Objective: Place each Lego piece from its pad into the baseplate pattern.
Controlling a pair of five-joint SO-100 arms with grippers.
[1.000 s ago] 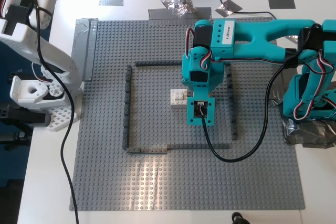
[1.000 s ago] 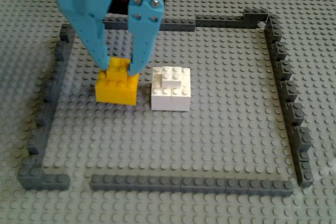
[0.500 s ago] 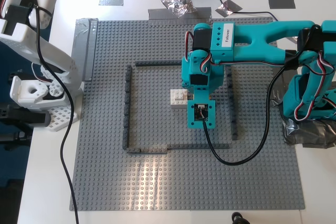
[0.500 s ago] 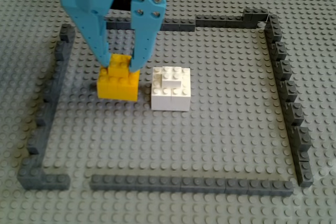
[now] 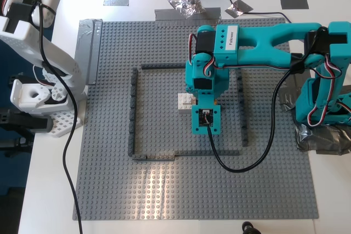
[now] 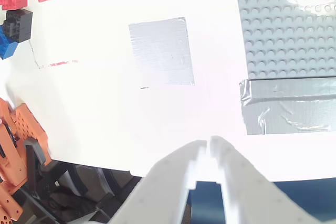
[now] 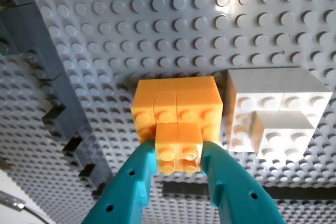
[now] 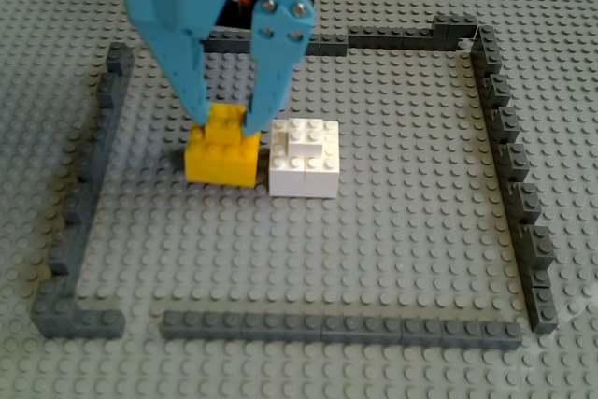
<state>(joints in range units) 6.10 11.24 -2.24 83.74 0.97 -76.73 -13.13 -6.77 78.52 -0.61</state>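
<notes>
My first gripper [image 7: 178,153] is clamped on the small raised top of the orange brick [image 7: 176,111], 1 teal finger on each side, a grip that leaves the wider base free to seat on the studs. In the other view the orange brick [image 8: 222,147] sits low on the baseplate [image 8: 308,259], just left of the white brick [image 8: 304,157] and very close to it, though I cannot tell whether the 2 touch. Both lie inside the pattern [image 8: 341,329], the square outline of dark strip bricks, near its middle. In the exterior view the teal arm reaches in from the right and covers the orange brick, but most of the white brick [image 5: 185,101] shows. My second gripper [image 6: 209,150] hangs over the white table beyond the baseplate, its white jaws together or nearly so and holding nothing. One grey pad [image 6: 161,52] lies bare below it, which fits that arm's share being done. I judge the orange brick is at its spot and needs pressing down before release.
</notes>
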